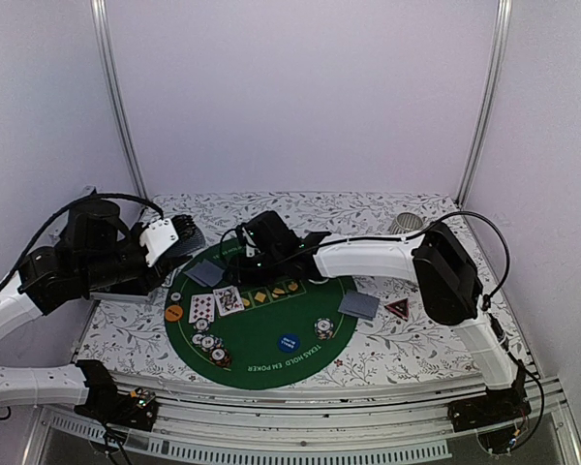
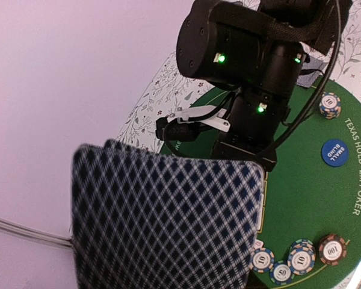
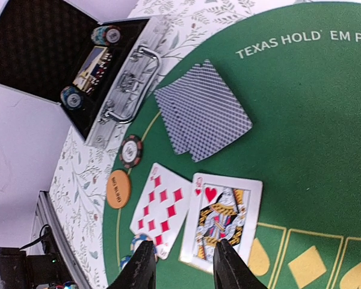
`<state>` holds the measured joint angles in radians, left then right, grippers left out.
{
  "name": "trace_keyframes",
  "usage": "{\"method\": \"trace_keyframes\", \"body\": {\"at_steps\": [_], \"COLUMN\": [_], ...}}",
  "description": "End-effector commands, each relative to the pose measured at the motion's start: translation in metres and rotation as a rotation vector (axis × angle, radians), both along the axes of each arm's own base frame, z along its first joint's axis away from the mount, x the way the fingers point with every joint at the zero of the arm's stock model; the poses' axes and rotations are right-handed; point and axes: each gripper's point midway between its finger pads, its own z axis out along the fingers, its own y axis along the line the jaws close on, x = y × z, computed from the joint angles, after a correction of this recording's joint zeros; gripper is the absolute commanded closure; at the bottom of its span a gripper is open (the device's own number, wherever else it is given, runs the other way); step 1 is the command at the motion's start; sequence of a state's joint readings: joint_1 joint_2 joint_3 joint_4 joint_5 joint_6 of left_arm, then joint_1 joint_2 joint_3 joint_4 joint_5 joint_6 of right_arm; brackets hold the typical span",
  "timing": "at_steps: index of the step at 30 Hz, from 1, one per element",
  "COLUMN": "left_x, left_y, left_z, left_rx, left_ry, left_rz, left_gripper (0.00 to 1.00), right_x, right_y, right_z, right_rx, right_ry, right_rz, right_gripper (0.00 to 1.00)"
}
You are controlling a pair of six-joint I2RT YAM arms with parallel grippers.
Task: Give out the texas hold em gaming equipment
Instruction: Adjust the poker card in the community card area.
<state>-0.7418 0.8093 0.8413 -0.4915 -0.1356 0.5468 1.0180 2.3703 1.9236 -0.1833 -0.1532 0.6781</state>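
Note:
My left gripper [image 1: 174, 237] is shut on a stack of grey-blue-backed playing cards [image 2: 162, 220], which covers the lower left-middle of the left wrist view and hides the fingers. My right gripper [image 3: 182, 271] is open and empty, just above a face-up queen of hearts [image 3: 225, 220] lying beside a ten of diamonds [image 3: 162, 208]. It hovers over the green mat [image 1: 271, 363] in the top view [image 1: 244, 257]. Two face-down cards [image 3: 201, 111] lie further on. An orange button [image 3: 118, 188], a blue button [image 1: 288, 341], striped chips [image 1: 323, 328] and a red-black triangle marker [image 1: 397, 309] also show.
An open metal case [image 3: 66, 54] holding chips sits left of the mat, under my left arm. Another face-down card [image 1: 358, 305] lies at the mat's right edge. A ribbed grey cup [image 1: 405, 225] stands at the back right. More chips [image 1: 208, 344] sit at the mat's near left.

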Motion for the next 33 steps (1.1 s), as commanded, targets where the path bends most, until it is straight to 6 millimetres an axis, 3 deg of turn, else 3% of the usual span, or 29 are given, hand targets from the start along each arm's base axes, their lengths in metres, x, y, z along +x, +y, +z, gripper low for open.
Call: {"method": "trace_keyframes", "body": {"at_steps": [1, 7, 15, 20, 24, 33], "left_x": [0.000, 0.000, 0.000, 0.000, 0.000, 0.000], "left_y": [-0.003, -0.004, -0.004, -0.004, -0.003, -0.003], "left_z": [0.005, 0.004, 0.003, 0.002, 0.004, 0.003], "left_rx": [-0.015, -0.012, -0.013, -0.012, -0.012, -0.013], "left_ry": [-0.020, -0.017, -0.022, -0.021, -0.022, -0.021], "left_rz": [-0.009, -0.009, -0.010, -0.010, -0.010, -0.008], "left_gripper": [0.63, 0.63, 0.63, 0.63, 0.63, 0.63], "right_x": [0.002, -0.008, -0.034, -0.033, -0.028, -0.038], "right_y": [-0.006, -0.004, -0.008, -0.014, -0.016, -0.014], "right_z": [-0.063, -0.098, -0.113, -0.109, -0.095, -0.075], "right_rx": [-0.131, -0.208, -0.293, -0.318, -0.316, -0.269], "right_ry": [0.058, 0.082, 0.061, 0.042, 0.011, 0.044], "right_rz": [0.047, 0.091, 0.155, 0.134, 0.114, 0.096], "right_gripper": [0.65, 0.73, 0.79, 0.80, 0.80, 0.80]}}
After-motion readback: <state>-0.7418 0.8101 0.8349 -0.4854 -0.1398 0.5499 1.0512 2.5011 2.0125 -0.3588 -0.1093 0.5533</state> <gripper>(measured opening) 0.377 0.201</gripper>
